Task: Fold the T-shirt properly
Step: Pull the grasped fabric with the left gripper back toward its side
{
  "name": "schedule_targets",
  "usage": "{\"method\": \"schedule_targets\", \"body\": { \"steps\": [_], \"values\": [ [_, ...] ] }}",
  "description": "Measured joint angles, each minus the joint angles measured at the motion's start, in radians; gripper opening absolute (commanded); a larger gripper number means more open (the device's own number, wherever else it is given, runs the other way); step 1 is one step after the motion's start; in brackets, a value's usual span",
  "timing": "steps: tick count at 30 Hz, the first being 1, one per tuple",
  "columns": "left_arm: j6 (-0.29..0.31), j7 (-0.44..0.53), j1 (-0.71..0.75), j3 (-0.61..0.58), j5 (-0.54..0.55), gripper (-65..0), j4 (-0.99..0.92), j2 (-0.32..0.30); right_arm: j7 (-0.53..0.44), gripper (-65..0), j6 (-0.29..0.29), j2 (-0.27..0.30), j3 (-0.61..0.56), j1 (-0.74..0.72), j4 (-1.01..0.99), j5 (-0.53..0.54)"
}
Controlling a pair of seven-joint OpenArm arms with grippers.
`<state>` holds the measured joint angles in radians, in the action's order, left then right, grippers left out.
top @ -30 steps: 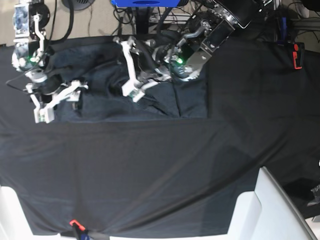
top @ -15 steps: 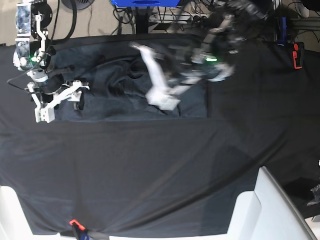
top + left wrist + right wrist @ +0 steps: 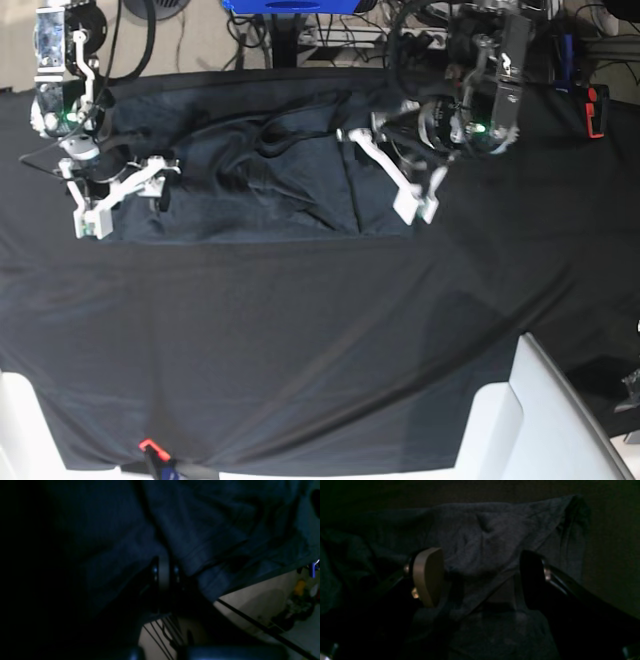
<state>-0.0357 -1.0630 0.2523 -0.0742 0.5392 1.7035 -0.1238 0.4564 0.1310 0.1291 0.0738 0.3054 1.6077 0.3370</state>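
1. The T-shirt (image 3: 260, 180) lies in the upper middle of the base view, on the black table cloth (image 3: 320, 340). It is wrinkled and bunched near its top edge, and its lower edge looks straight.

2. The left gripper (image 3: 410, 190) is at the right side of the shirt, in the upper right of the base view. Its white fingers look closed there. The left wrist view is too dark to check this well.

3. The right gripper (image 3: 480, 580) is at the left side of the shirt. Its two fingers are wide apart with shirt cloth lying between them. They are not pinching it.

4. What could go wrong: the shirt and the table cloth are almost the same dark color and both are soft. I think a gripper could grab the table cloth along with the shirt, and pull it up too.

5. The bunched part near the top could also get folded in, so the shirt would end up lumpy.

6. If one gripper pulls and the other has no hold, the shirt may slide sideways.

7. I can read no words, labels or brand names anywhere
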Motion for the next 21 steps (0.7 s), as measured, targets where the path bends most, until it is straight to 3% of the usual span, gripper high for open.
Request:
{"method": "schedule_targets", "body": {
  "steps": [4,12,21],
  "values": [
    [-0.121,0.003,0.003,-0.004,-0.005,-65.0,-0.049,0.016,0.000,-21.0,0.000,0.000,0.000,0.000,0.000,0.000],
    [-0.122,0.007,-0.020,-0.006,0.000,-65.0,-0.055,0.020,-0.001,-21.0,0.000,0.000,0.000,0.000,0.000,0.000],
    [-0.122,0.011,-0.078,-0.010,0.005,-65.0,-0.138,0.088,-0.001,-21.0,0.000,0.000,0.000,0.000,0.000,0.000]
  ]
}}
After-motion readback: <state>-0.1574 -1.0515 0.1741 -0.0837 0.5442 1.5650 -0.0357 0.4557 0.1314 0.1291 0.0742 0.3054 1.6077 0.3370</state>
